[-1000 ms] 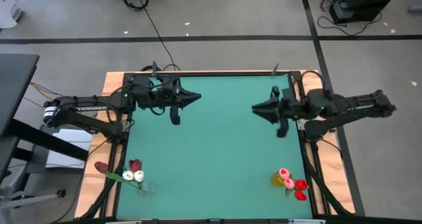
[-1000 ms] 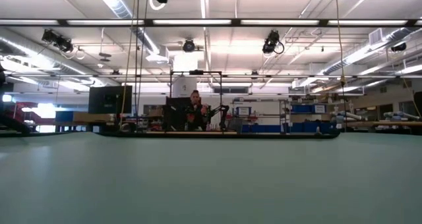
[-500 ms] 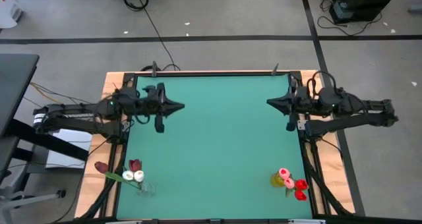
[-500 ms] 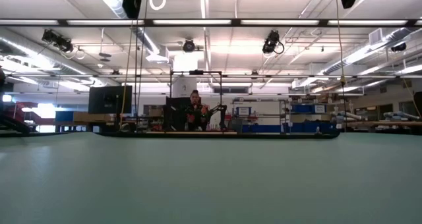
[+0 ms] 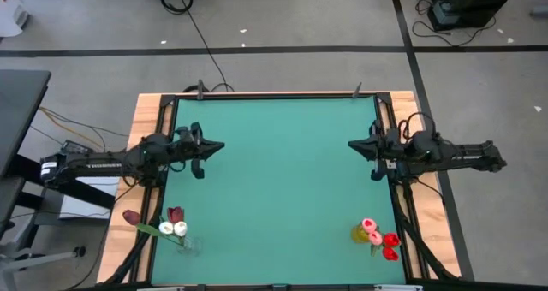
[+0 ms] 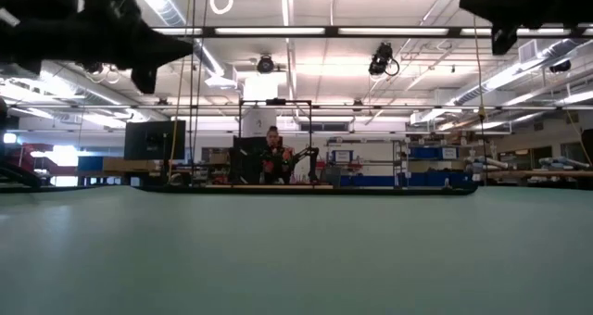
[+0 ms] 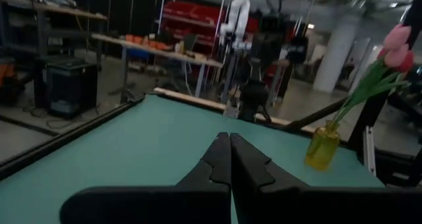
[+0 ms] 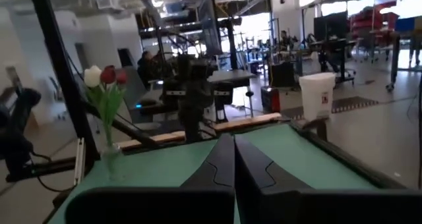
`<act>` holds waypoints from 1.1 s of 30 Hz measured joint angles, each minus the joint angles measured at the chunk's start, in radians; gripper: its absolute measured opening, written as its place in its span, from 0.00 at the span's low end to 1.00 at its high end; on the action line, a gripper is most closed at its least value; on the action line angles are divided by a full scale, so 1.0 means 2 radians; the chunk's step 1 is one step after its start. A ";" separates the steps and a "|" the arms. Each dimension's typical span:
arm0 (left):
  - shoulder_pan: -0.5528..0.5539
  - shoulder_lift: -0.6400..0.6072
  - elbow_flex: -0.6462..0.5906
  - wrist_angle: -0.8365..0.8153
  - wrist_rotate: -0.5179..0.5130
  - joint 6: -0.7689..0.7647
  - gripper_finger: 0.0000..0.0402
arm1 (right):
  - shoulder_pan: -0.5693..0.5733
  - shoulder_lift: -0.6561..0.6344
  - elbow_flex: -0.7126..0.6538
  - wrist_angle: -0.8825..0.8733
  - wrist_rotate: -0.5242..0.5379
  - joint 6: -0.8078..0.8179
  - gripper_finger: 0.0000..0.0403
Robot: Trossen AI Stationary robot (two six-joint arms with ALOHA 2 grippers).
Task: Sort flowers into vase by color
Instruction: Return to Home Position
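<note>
Flowers (image 5: 175,214) eight, vases (image 5: 360,234) two.

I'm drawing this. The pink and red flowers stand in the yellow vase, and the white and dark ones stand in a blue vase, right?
Not quite. The white and dark flowers stand in a clear glass vase, not a blue one, as the high view shows. The pink and red flowers do stand in the yellow vase.
</note>
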 joint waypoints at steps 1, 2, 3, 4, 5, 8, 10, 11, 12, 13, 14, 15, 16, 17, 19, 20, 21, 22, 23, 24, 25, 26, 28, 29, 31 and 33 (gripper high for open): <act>0.000 -0.014 -0.013 0.005 0.000 0.000 0.00 | -0.002 -0.006 -0.015 0.009 0.000 0.007 0.00; 0.000 -0.028 -0.023 0.009 0.000 -0.002 0.00 | -0.004 -0.011 -0.027 0.018 0.000 0.016 0.00; 0.000 -0.041 -0.030 0.011 0.000 -0.002 0.00 | -0.005 -0.017 -0.037 0.025 0.000 0.020 0.00; 0.000 -0.052 -0.037 0.012 0.000 -0.002 0.00 | -0.007 -0.023 -0.046 0.026 0.000 0.026 0.00; 0.001 -0.062 -0.043 0.010 0.000 -0.002 0.00 | -0.008 -0.028 -0.053 0.027 0.000 0.028 0.00; 0.007 -0.086 -0.052 0.005 0.000 0.000 0.00 | -0.013 -0.041 -0.074 0.024 0.000 0.028 0.00; 0.012 -0.098 -0.060 0.004 0.001 0.000 0.00 | -0.017 -0.053 -0.086 0.023 0.000 0.028 0.00; 0.014 -0.103 -0.065 0.003 0.001 -0.001 0.00 | -0.020 -0.059 -0.090 0.021 0.000 0.029 0.00; 0.016 -0.108 -0.068 -0.002 0.002 -0.006 0.00 | -0.021 -0.065 -0.094 0.020 0.000 0.030 0.00; 0.017 -0.112 -0.068 -0.007 0.003 -0.008 0.00 | -0.023 -0.071 -0.099 0.019 -0.003 0.032 0.00; 0.017 -0.117 -0.068 -0.014 0.006 -0.009 0.00 | -0.024 -0.078 -0.103 0.020 -0.006 0.033 0.00; 0.018 -0.120 -0.068 -0.020 0.008 -0.006 0.00 | -0.025 -0.084 -0.107 0.022 -0.009 0.036 0.00; 0.018 -0.123 -0.068 -0.020 0.008 -0.004 0.00 | -0.026 -0.091 -0.111 0.022 -0.012 0.041 0.00; 0.019 -0.125 -0.068 -0.022 0.009 -0.001 0.00 | -0.027 -0.098 -0.115 0.021 -0.014 0.045 0.00; 0.021 -0.130 -0.068 -0.023 0.009 0.002 0.00 | -0.027 -0.108 -0.119 0.012 -0.017 0.051 0.00; 0.022 -0.131 -0.068 -0.023 0.009 0.004 0.00 | -0.027 -0.112 -0.120 0.010 -0.019 0.052 0.00; 0.022 -0.132 -0.068 -0.023 0.009 0.004 0.00 | -0.027 -0.112 -0.121 0.011 -0.021 0.052 0.00; 0.023 -0.134 -0.068 -0.024 0.011 0.004 0.00 | -0.027 -0.111 -0.121 0.011 -0.025 0.049 0.00; 0.023 -0.137 -0.068 -0.026 0.013 0.004 0.00 | -0.027 -0.111 -0.122 0.010 -0.029 0.044 0.00; 0.023 -0.140 -0.068 -0.027 0.019 0.001 0.00 | -0.027 -0.111 -0.122 0.010 -0.032 0.042 0.00; 0.023 -0.145 -0.068 -0.030 0.026 -0.001 0.00 | -0.027 -0.111 -0.122 0.010 -0.032 0.042 0.00; 0.023 -0.152 -0.068 -0.033 0.033 -0.002 0.00 | -0.027 -0.111 -0.122 0.010 -0.032 0.042 0.00; 0.023 -0.165 -0.068 -0.046 0.036 -0.002 0.00 | -0.027 -0.111 -0.122 0.009 -0.034 0.042 0.00; 0.023 -0.173 -0.068 -0.055 0.036 0.001 0.00 | -0.027 -0.111 -0.122 0.009 -0.038 0.042 0.00; 0.023 -0.186 -0.068 -0.074 0.035 0.006 0.00 | -0.027 -0.111 -0.122 0.009 -0.039 0.041 0.00; 0.023 -0.200 -0.069 -0.088 0.035 0.008 0.00 | -0.027 -0.111 -0.127 0.014 -0.039 0.038 0.00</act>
